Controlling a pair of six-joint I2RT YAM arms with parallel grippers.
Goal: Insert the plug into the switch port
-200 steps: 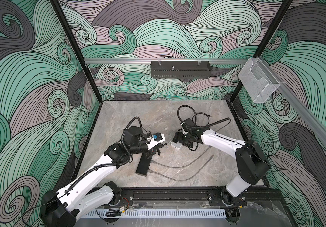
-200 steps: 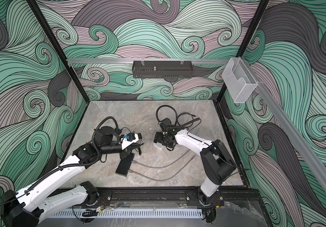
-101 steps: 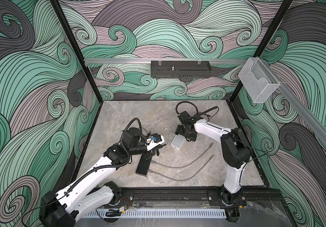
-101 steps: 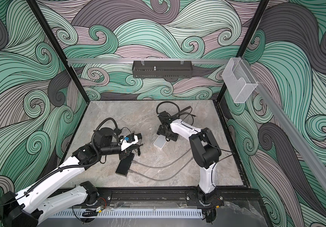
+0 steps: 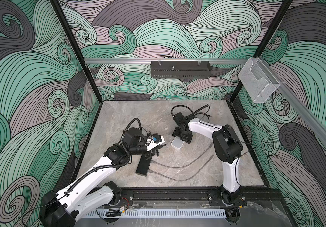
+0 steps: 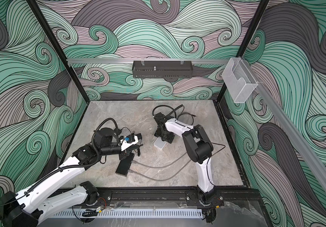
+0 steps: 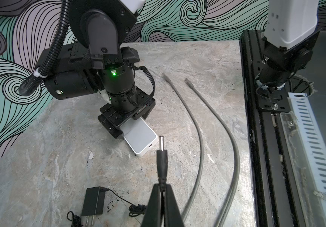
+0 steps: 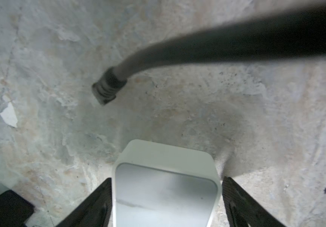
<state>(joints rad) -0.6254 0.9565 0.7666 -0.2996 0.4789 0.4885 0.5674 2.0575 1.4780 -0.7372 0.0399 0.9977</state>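
Our left gripper (image 7: 161, 187) pinches the thin black barrel plug (image 7: 162, 160), long axis aimed toward the side port (image 7: 150, 145) of the flat white plastic switch (image 7: 139, 135) just ahead, which our right gripper's jaws flank.

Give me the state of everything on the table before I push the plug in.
left gripper, shut on the plug.
plug, gripped, not inserted.
switch, flat on the table, port empty.
right gripper, jaws flank the switch; grip unclear.
grey cables, loose on the table, far ends unplugged.
power adapter, lying on the table, prongs bare.
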